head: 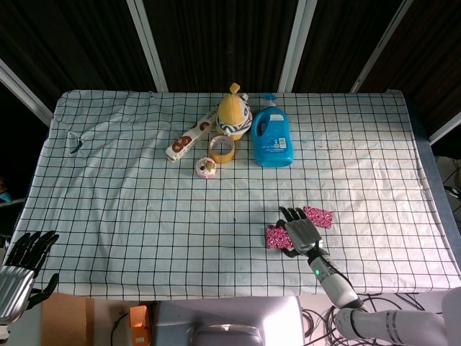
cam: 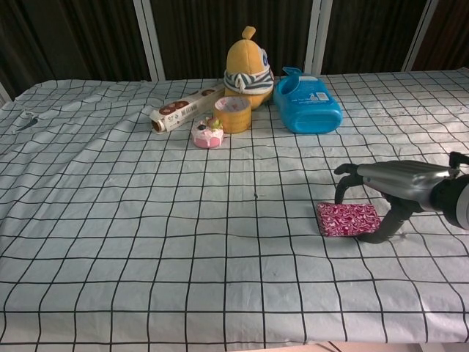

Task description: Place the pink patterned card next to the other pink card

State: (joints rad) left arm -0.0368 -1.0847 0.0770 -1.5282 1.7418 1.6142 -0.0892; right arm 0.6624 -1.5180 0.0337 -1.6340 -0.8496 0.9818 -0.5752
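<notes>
At the far left we see the left hand (head: 20, 268) hanging off the table's front corner, empty with its fingers apart. Mid-table at the back sit a wrapped roll (head: 188, 139), a small cupcake (head: 207, 168), a tape ring (head: 222, 149), a yellow plush toy (head: 233, 113) and a blue detergent bottle (head: 273, 139). Further right, near the front edge, the pink patterned card (cam: 347, 218) lies flat under the right hand (cam: 388, 183), whose fingers arch down around its right side without lifting it, and we cannot tell whether they touch it; the other pink card (head: 320, 215) lies just behind the hand.
</notes>
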